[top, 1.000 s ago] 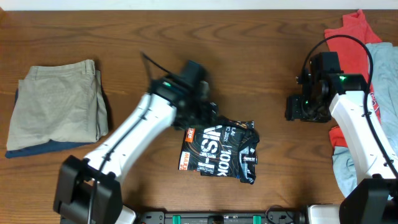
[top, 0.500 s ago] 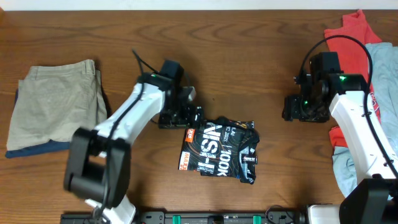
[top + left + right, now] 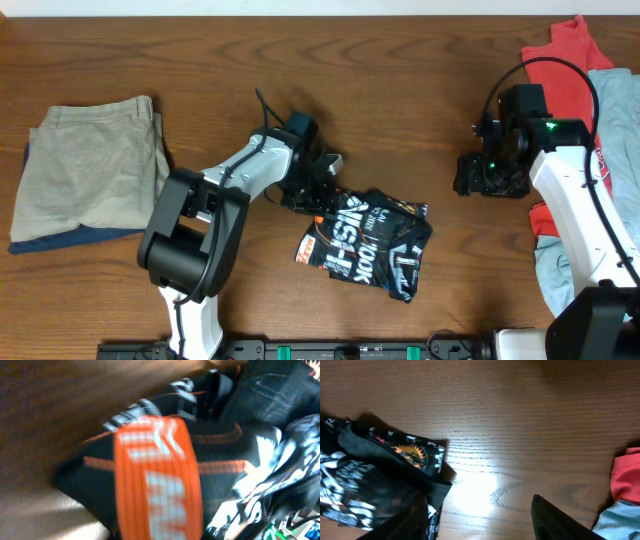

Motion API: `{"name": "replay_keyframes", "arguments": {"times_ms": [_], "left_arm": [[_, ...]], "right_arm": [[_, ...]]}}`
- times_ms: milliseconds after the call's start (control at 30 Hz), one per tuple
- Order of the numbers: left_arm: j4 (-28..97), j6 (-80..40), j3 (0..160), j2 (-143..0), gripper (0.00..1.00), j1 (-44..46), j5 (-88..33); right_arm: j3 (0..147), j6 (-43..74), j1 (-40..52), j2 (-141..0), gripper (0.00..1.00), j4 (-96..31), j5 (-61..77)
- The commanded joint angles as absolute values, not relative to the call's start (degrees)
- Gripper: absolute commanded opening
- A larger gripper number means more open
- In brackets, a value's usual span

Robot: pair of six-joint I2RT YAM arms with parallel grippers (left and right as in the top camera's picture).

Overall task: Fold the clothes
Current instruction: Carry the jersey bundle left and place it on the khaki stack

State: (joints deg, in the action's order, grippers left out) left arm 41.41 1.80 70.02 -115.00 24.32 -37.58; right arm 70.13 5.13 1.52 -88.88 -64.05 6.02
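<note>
The clothes, a folded black jersey with white and orange lettering, lie askew on the wooden table at centre front. My left gripper sits on the jersey's upper left corner, shut on the cloth there. In the left wrist view the jersey fills the blurred frame, its orange patch close up, and hides the fingers. My right gripper hovers open to the right, apart from the jersey. In the right wrist view its dark fingers frame bare wood, with the jersey at the left.
Folded tan trousers rest on a blue garment at the far left. A heap of red and light blue clothes lies along the right edge, under my right arm; its red cloth shows in the right wrist view.
My left arm came down onto the jersey's corner and its gripper closed. The jersey has turned clockwise and shifted a little right. The right arm has stayed put.
</note>
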Motion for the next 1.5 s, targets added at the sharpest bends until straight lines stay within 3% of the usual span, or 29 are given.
{"name": "replay_keyframes", "arguments": {"times_ms": [0, 267, 767, 1000, 1467], "left_arm": [[40.73, 2.74, 70.48, -115.5, 0.06, 23.57, -37.6], [41.04, -3.99, 75.44, -113.67, 0.06, 18.44, -16.32], [45.32, -5.04, 90.52, -106.0, 0.06, 0.19, 7.03], [44.91, -6.04, 91.5, -101.51, 0.06, -11.75, 10.39], [47.13, -22.15, 90.8, -101.43, 0.06, -32.88, 9.47]], "right_arm": [[70.43, 4.19, 1.15, -88.38, 0.64, -64.1, 6.44], [70.43, 4.19, 1.13, -88.38, 0.64, -63.9, 6.42], [70.43, 4.16, 1.13, -88.38, 0.64, -63.72, 6.22], [70.43, 4.16, 1.13, -88.38, 0.64, -63.48, 6.0], [70.43, 4.16, 1.13, -88.38, 0.64, -63.29, 6.02]]}}
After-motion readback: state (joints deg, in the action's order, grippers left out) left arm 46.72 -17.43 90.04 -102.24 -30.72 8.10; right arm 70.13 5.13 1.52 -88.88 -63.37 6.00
